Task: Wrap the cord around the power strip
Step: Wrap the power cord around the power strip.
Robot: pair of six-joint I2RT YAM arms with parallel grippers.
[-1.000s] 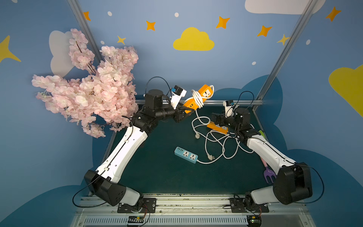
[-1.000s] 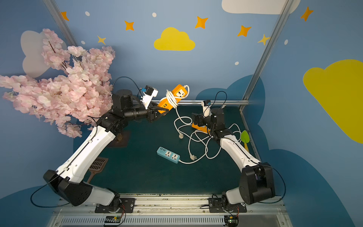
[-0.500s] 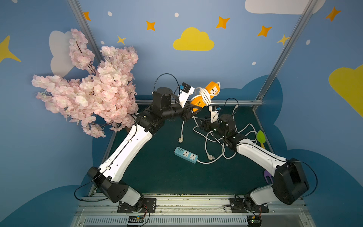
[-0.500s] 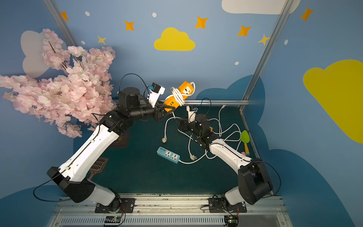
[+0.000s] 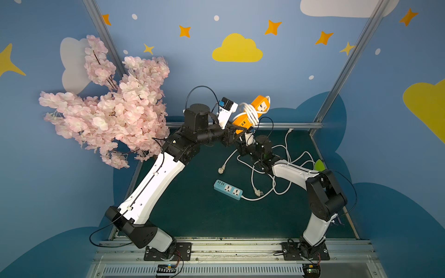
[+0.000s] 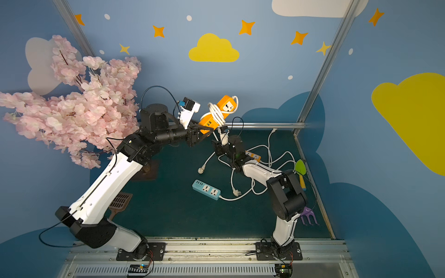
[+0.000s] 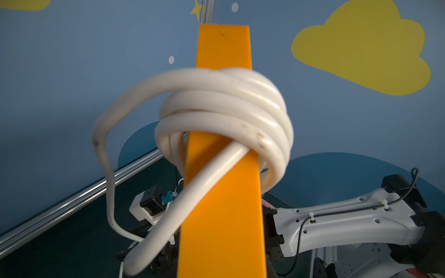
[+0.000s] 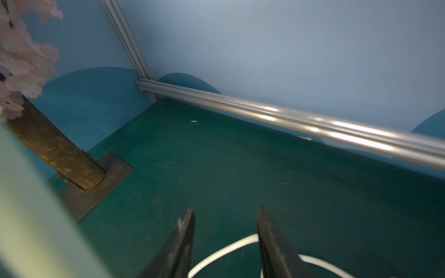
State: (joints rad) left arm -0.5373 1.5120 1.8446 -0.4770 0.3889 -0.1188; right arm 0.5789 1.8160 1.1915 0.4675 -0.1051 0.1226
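the green mat (image 5: 192,216) covers the cell floor, and a pink blossom tree (image 5: 108,113) stands at its far corner on the left arm's side. the left arm (image 5: 156,183) reaches up and across toward the back rail, while the right arm (image 5: 293,173) stretches low over the mat toward the middle. the left gripper (image 5: 237,133) is clamped tight on the lower end of the orange power strip (image 5: 258,106), holding it tilted in the air by the back rail, well clear of the mat. the white cord (image 5: 251,114) is coiled several turns around the strip's middle; in the left wrist view the cord (image 7: 228,96) shows one loose loop standing off the side. its tail drops to the mat, where the plug (image 5: 220,171) lies. the right gripper (image 8: 225,211) sits below the strip, close over the mat, its jaws partly apart with a stretch of cord crossing the gap and not pinched. a blue power strip (image 5: 228,189) lies flat nearer the front, its own cord tangled beside the right arm. a green shovel (image 6: 300,167) and a purple rake (image 6: 308,216) lie along the mat's right edge
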